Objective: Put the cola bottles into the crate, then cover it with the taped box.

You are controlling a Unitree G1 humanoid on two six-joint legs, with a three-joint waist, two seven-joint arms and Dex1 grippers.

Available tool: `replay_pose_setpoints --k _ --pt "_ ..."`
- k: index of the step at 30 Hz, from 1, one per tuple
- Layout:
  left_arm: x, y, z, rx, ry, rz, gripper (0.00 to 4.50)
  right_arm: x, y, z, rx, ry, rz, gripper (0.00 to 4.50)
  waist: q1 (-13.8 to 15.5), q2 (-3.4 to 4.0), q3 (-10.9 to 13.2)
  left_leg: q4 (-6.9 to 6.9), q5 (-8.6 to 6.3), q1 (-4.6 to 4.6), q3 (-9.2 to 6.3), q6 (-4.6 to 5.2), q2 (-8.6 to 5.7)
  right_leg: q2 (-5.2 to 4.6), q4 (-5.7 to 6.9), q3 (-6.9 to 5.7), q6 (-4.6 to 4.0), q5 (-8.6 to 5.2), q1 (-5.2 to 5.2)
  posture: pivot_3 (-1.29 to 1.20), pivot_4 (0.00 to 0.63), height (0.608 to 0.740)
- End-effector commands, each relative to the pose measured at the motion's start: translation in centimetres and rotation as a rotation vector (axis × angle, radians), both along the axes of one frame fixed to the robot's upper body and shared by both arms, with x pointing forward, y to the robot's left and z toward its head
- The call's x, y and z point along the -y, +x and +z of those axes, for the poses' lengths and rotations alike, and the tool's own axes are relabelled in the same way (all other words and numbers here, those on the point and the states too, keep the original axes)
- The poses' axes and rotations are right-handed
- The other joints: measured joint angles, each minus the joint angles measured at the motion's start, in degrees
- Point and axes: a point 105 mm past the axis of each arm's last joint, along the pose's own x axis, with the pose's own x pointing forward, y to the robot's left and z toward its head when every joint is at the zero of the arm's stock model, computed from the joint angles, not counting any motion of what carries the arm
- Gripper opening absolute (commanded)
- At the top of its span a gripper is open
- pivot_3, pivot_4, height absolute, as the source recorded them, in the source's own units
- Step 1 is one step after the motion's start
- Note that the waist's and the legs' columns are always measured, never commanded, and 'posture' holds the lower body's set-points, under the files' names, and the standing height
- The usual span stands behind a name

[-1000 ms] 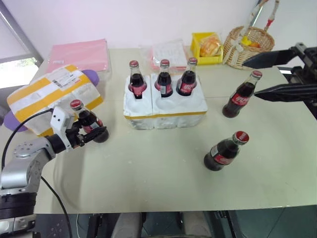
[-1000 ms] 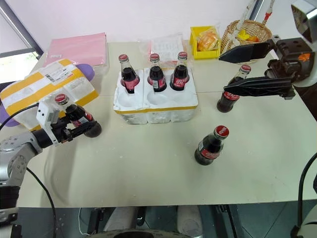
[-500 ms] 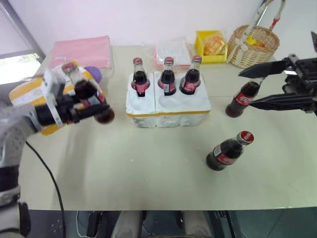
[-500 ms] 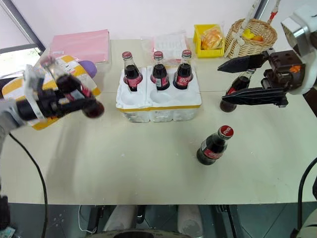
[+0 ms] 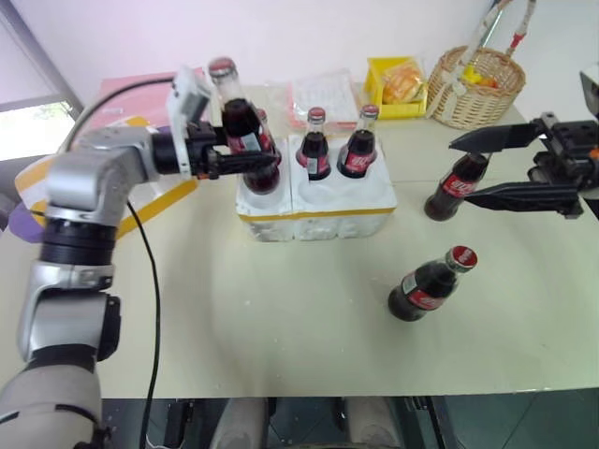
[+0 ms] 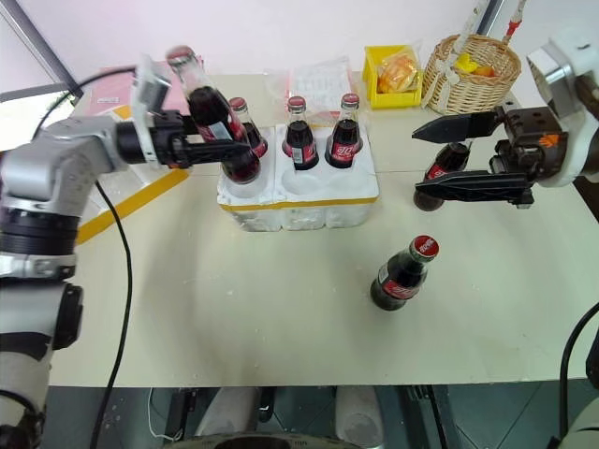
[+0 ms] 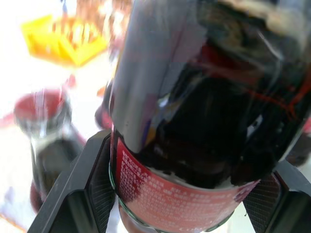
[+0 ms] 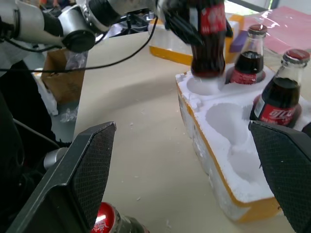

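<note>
So far, one dark glass cola bottle point(image 5: 426, 285) is left nearest on the table, a second point(image 5: 456, 183) stands beyond the wide-spread fingers of the right gripper point(image 5: 482, 168), a fourth bottle point(image 5: 238, 126) is clamped by the left gripper point(image 5: 251, 156) over the white styrofoam crate point(image 5: 314, 198) already filled with three, and the yellow-taped box point(image 5: 140, 201) remains unplaced.

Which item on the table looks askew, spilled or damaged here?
Nothing stands out: three red-capped glass cola bottles stand upright in the white styrofoam crate, two stand on the table, and no liquid shows.
</note>
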Motion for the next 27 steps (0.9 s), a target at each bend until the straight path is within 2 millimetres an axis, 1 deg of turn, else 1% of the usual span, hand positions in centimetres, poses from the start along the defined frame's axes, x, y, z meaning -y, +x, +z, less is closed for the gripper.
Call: replay_pose_setpoints --k 1,6,12,13,16,19,21,22,23,27 --pt "0.0 0.5 2.0 0.098 -0.004 -0.01 2.83 -0.1 -0.9 1.2 0.068 0.018 -0.005 4.5 0.12 -0.01 0.0 0.01 0.0 -0.01 0.0 0.0 0.0 0.0 0.0 0.0 0.0 0.0 0.0 0.0 0.15 0.738" --pt "0.6 1.0 -0.2 0.08 0.047 -0.029 2.83 0.1 -0.9 1.1 0.069 0.036 -0.032 4.5 0.56 0.0 0.0 0.16 0.0 -0.04 0.0 0.0 -0.02 -0.02 -0.01 0.0 0.03 0.05 0.06 0.0 0.15 0.738" --pt "1.9 0.6 -2.1 0.059 0.097 -0.092 2.83 0.2 -0.3 0.8 0.072 0.054 -0.056 4.5 0.3 0.0 0.0 0.74 0.0 -0.2 -0.01 0.01 -0.01 0.01 -0.01 0.0 0.17 0.28 0.19 0.0 0.15 0.738" --pt "2.0 0.4 -2.8 0.056 0.119 -0.101 2.83 0.2 -0.2 0.7 0.071 0.056 -0.06 4.5 0.28 -0.01 0.0 0.75 0.0 -0.22 -0.01 0.01 -0.01 0.01 -0.01 0.0 0.17 0.29 0.18 0.0 0.15 0.738" --pt "1.9 0.6 -4.1 0.052 0.164 -0.081 2.83 0.2 0.1 0.4 0.068 0.062 -0.069 4.5 0.38 0.0 0.0 0.8 -0.03 -0.38 -0.05 0.06 -0.02 0.01 -0.03 0.0 0.21 0.33 0.07 0.0 0.15 0.738" --pt "1.4 1.2 -5.2 0.057 0.205 -0.028 2.83 0.2 0.3 0.2 0.066 0.063 -0.075 4.5 0.39 0.0 0.0 0.81 -0.04 -0.38 -0.04 0.06 -0.02 0.01 -0.03 0.0 0.2 0.33 0.07 0.0 0.15 0.738" --pt "1.3 1.4 -5.3 0.054 0.199 -0.011 3.89 0.2 0.4 0.1 0.065 0.063 -0.078 4.5 0.39 0.02 -0.01 0.82 -0.04 -0.37 -0.04 0.06 -0.02 0.01 -0.02 0.0 0.2 0.34 0.08 0.0 0.15 0.738" --pt "1.3 1.4 -5.2 0.053 0.189 -0.009 4.29 0.3 0.4 0.0 0.064 0.063 -0.081 4.5 0.39 0.03 -0.02 0.84 -0.04 -0.36 -0.04 0.06 -0.02 0.01 -0.02 0.0 0.2 0.35 0.09 0.0 0.15 0.738" --pt "1.3 1.4 -5.2 0.053 0.181 -0.007 4.47 0.3 0.5 0.0 0.063 0.063 -0.084 4.5 0.39 0.03 -0.02 0.84 -0.04 -0.34 -0.04 0.06 -0.02 0.01 -0.01 0.0 0.2 0.35 0.11 0.0 0.15 0.738" --pt "1.2 1.4 -5.0 0.061 0.169 0.005 4.47 0.4 0.6 0.0 0.063 0.063 -0.089 4.5 0.37 0.03 -0.02 0.87 -0.04 -0.33 -0.04 0.06 -0.02 0.01 -0.01 0.0 0.2 0.35 0.12 0.0 0.15 0.738"
